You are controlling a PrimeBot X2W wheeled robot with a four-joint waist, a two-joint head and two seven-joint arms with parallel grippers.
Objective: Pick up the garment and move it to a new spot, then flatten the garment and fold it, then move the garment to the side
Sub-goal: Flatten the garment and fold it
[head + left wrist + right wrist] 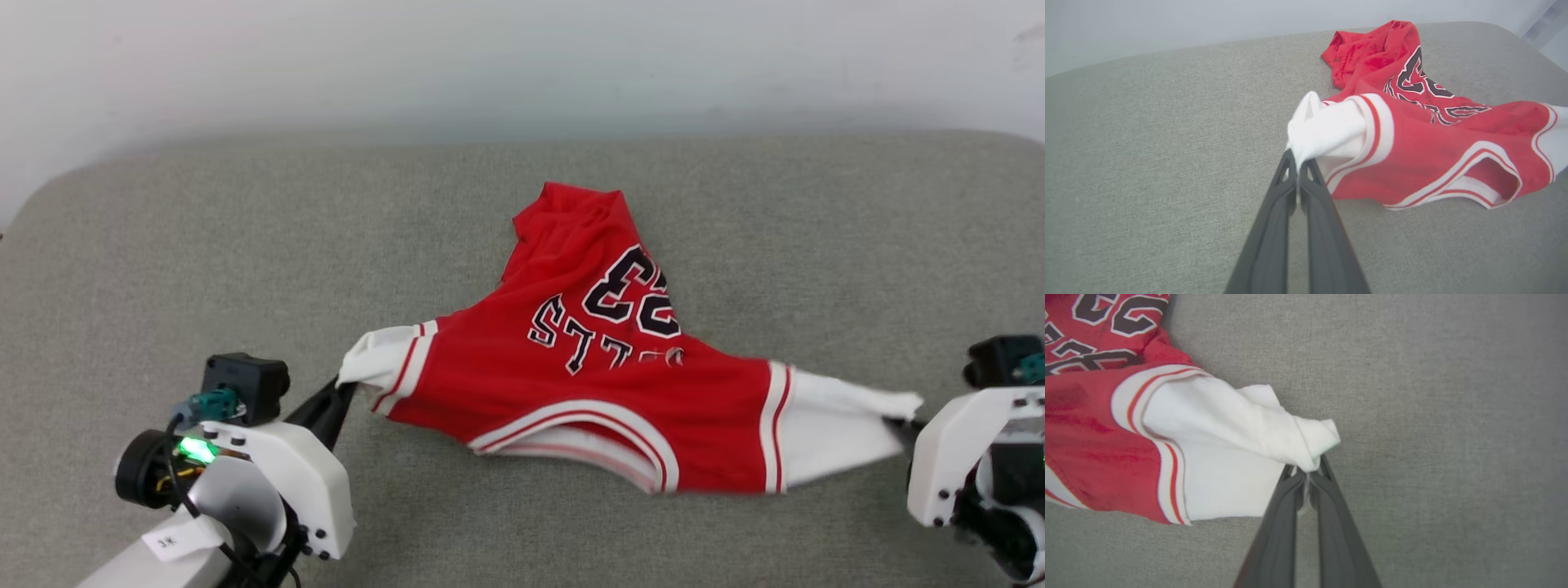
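The garment point(588, 384) is stretched between our two grippers over the grey cloth surface point(163, 261), its long axis running sleeve to sleeve from one gripper to the other. Our left gripper point(1297, 161) is clenched on the tip of one white sleeve point(1331, 134); our right gripper point(1308, 471) pinches the tip of the other. The collar point(571, 429) sits between them on our side, and the bunched hem point(571, 212) points away from both, print facing up.

Garment point(506, 367) front: "23", blk w/ wht outline, upside down in head view; partial "LLS" beside it. Wht tag point(167, 541), lower left: illegible.
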